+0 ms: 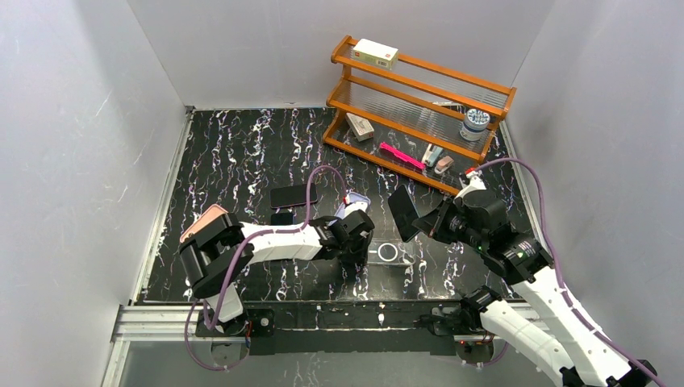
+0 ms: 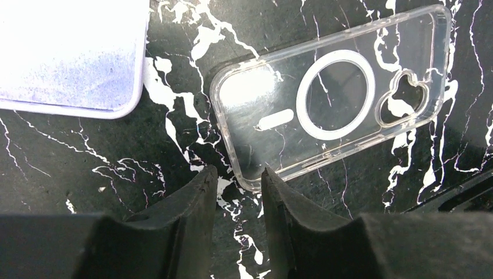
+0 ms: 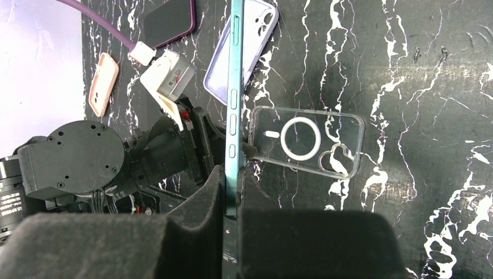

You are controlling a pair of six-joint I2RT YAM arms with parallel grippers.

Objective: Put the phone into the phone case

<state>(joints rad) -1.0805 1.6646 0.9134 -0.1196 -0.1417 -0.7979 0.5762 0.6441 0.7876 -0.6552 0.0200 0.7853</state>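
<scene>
The clear phone case (image 1: 389, 252) lies flat on the black marbled table, open side up; it also shows in the left wrist view (image 2: 331, 99) and the right wrist view (image 3: 305, 142). My left gripper (image 2: 238, 180) is low at the case's left end, its jaws a narrow gap apart, with one fingertip (image 2: 273, 186) against the case's corner. My right gripper (image 3: 232, 192) is shut on the teal-edged phone (image 3: 234, 87) and holds it on edge above the table, just behind the clear case. In the top view the phone (image 1: 403, 214) hangs tilted, its dark screen showing.
A lilac case (image 1: 352, 201) lies just behind the left gripper, and a dark phone (image 1: 292, 195) lies further left. An orange case (image 1: 202, 222) is beside the left arm. A wooden shelf (image 1: 419, 105) with small items stands at the back right.
</scene>
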